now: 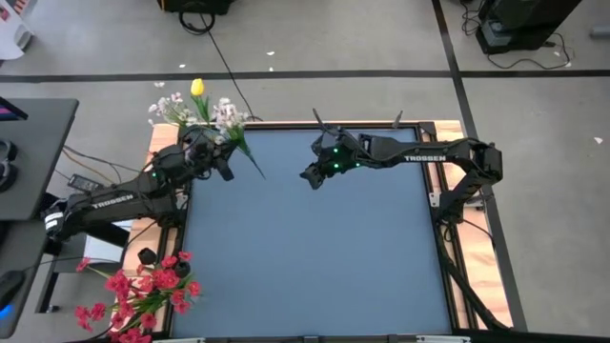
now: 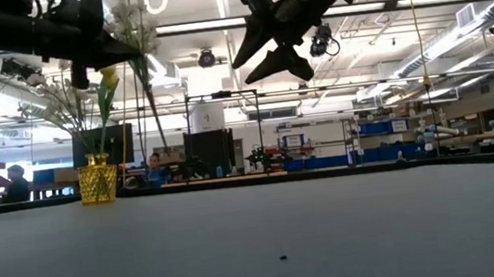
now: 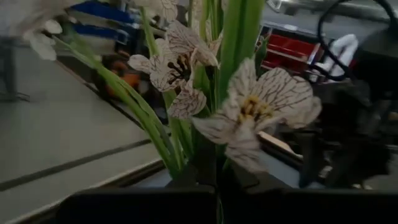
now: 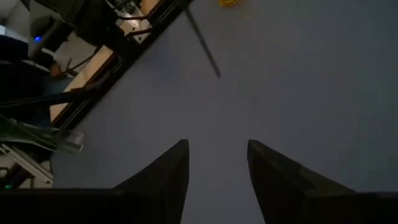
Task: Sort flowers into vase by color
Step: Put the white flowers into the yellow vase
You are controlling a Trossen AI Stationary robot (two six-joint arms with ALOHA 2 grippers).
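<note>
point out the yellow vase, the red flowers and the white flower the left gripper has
yellow vase (image 2: 98, 180), low view, on its textured body
red flowers (image 1: 143, 291), high view, middle of the blossom cluster
white flower (image 3: 258, 106), left wrist view, centre of the veined bloom

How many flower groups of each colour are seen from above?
red group: 1
white group: 1
yellow bud: 1
total: 3

Two dark jointed arms, white TROSSEN lettering along each, small green lights near the wrists.
</note>
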